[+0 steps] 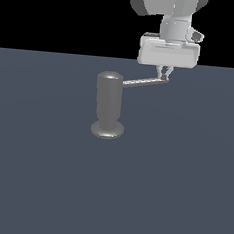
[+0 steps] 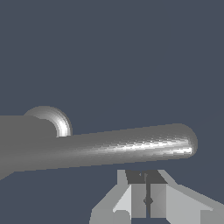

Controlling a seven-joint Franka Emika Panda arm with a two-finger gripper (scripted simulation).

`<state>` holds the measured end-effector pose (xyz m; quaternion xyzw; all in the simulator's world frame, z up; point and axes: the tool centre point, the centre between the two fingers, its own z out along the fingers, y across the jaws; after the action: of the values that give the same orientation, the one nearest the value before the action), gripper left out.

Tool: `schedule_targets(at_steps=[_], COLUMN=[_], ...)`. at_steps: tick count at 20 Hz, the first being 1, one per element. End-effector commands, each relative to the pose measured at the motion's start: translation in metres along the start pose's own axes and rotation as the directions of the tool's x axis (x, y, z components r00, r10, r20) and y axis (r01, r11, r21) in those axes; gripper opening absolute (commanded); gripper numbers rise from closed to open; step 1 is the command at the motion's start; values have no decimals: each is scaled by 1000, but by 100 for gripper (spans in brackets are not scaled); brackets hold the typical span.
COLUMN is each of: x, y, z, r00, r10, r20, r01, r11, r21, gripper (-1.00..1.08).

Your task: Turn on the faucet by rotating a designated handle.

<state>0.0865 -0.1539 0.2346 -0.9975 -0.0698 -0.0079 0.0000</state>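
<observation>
The faucet (image 1: 109,106) is a glossy grey upright cylinder on a flared round base, standing on the dark floor. Its handle (image 1: 144,82), a thin grey rod, juts from near the top toward the exterior view's right. My white gripper (image 1: 165,74) hangs just above the rod's rounded tip, fingers pressed together with nothing between them. In the wrist view the handle (image 2: 122,148) runs across the picture just past my gripper (image 2: 148,192), and the faucet's round base (image 2: 50,118) shows behind it. Whether the fingertips touch the rod, I cannot tell.
A flat dark blue-grey floor (image 1: 183,185) stretches all around the faucet. My arm's white wrist (image 1: 172,28) comes down from the top of the exterior view.
</observation>
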Motion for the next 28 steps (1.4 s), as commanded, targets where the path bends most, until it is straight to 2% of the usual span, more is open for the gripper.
schedule_targets(at_steps=[1, 28], x=[11, 73], y=[-8, -10], z=[5, 11], r00=[1000, 1000], r10=[-10, 5], r20=[0, 9], r01=[10, -5], r11=[1000, 1000], r21=[3, 2], gripper=[-100, -100])
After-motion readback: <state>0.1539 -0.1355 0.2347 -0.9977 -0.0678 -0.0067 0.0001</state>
